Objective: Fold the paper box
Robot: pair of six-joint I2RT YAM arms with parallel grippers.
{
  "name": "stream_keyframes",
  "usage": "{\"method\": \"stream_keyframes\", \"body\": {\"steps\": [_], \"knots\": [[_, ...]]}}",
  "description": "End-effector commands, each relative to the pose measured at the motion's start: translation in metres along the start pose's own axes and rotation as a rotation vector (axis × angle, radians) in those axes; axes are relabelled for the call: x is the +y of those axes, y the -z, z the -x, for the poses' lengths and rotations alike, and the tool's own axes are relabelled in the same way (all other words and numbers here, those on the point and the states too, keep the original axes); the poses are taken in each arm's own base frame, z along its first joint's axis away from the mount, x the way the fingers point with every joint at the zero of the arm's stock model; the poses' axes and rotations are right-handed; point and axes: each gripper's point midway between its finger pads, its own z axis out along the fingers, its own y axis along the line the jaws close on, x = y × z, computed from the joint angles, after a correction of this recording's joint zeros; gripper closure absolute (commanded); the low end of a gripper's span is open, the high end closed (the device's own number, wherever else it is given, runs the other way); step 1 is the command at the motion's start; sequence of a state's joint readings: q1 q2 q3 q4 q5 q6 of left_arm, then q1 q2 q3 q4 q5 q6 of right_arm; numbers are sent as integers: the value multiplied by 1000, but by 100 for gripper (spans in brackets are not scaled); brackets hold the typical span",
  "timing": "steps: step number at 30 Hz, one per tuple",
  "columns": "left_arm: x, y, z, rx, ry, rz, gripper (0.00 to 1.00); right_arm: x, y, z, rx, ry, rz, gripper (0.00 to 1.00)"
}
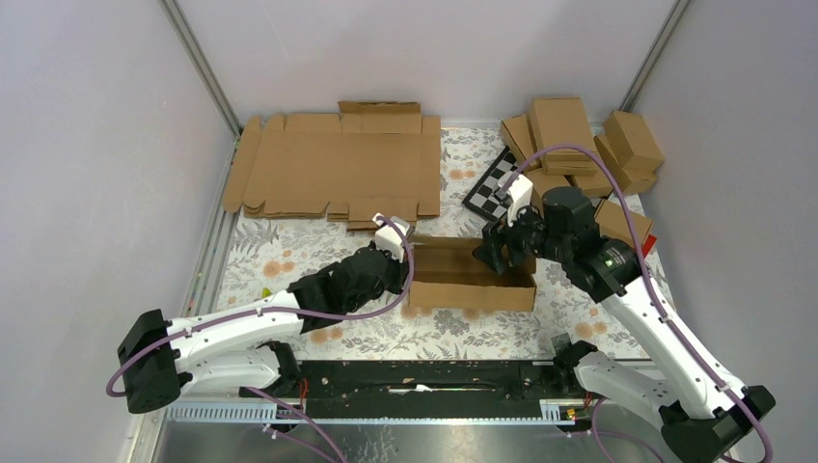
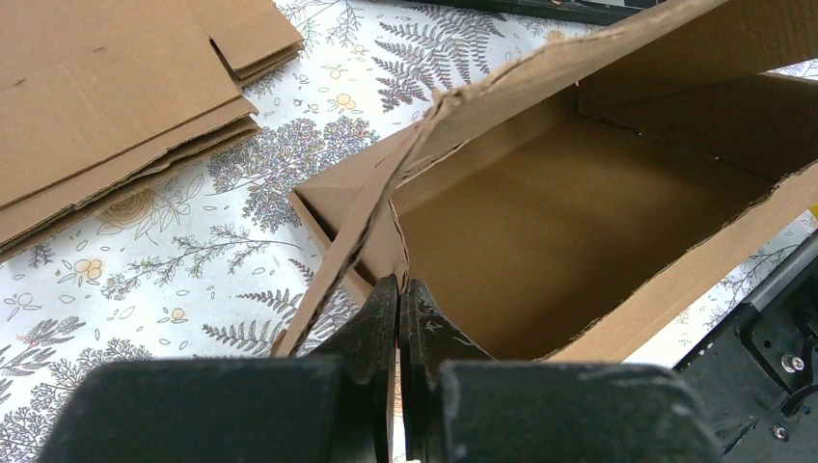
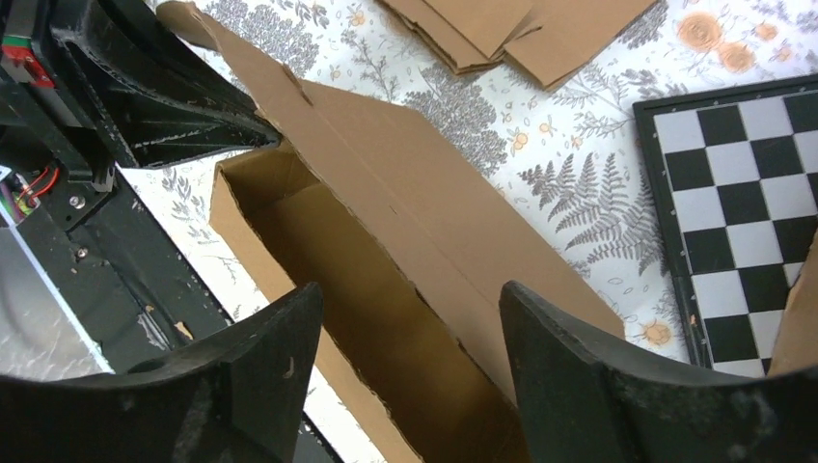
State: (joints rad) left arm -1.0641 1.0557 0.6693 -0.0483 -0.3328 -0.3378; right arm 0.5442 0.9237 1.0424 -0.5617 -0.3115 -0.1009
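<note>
Floral tablecloth [image 1: 289, 260] carries an open paper box [image 1: 463, 275]; left gripper [image 2: 398, 289] pinches its flap.

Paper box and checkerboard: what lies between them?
Only a bare strip of flowered tablecloth, clearest in the right wrist view; the paper box and checkerboard do not touch.

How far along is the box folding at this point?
Done: the paper box already has a floor and standing walls. In hand: the left gripper pinches a flap at its left end; the right gripper hangs open above the right end. Left: the top is open, lid not yet closed.
</note>
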Motion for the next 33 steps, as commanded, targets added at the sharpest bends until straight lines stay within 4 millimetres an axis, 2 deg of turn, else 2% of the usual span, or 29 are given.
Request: {"method": "stream_keyframes", "body": {"steps": [1,5,7,10,16,19,23,26,28,33], "knots": [[-7,2,2,16,-21,-31,100,6,-5,2,-24,67,48,34],[-11,4,0,17,-13,-58,100,10,-8,-1,-21,82,75,50],[-15,5,-2,19,-16,-87,100,17,-7,3,-45,107,110,62],[-21,9,-3,24,-22,-128,100,27,-5,4,-96,131,154,72],[-19,20,-8,76,-51,-136,100,32,-10,-19,-74,125,170,99],[-23,25,-11,107,-69,-167,90,33,-13,-29,-42,115,173,100],[-34,39,-17,194,-76,-235,59,35,-16,-35,-19,102,175,100],[-39,51,-15,227,-68,-268,42,39,-20,-41,4,89,194,100],[-38,60,-12,242,-59,-270,35,41,-23,-46,22,82,205,100],[-33,91,-2,285,18,-238,27,45,-31,-61,75,54,222,100]]}}
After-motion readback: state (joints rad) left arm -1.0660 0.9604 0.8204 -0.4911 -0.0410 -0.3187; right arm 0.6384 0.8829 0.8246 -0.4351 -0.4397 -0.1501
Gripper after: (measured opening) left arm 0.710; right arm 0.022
